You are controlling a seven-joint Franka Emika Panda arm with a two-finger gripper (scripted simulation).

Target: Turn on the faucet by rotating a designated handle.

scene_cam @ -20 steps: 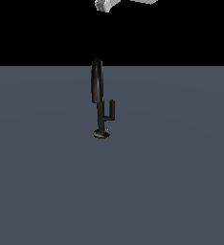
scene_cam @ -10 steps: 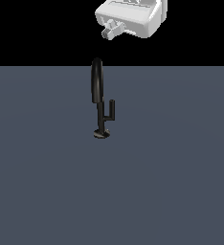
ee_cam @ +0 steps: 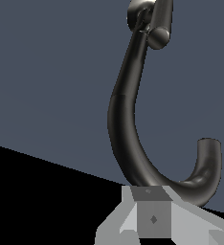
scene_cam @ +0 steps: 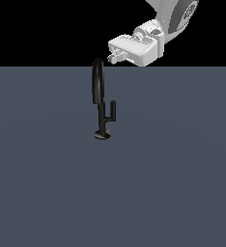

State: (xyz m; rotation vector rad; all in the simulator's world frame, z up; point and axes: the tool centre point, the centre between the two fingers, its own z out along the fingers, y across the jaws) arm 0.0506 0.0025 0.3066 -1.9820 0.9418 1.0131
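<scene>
- The faucet [scene_cam: 99, 91]: glossy black, upright on its disc base, its looped spout just below and beside the claw [scene_cam: 110, 57].
- The handle [scene_cam: 112, 112]: short upright peg, well beneath the claw.

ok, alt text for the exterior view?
A white robot gripper hangs just above and to the exterior view's right of a glossy black faucet standing on a flat grey surface. Its short L-shaped black handle is untouched.
</scene>
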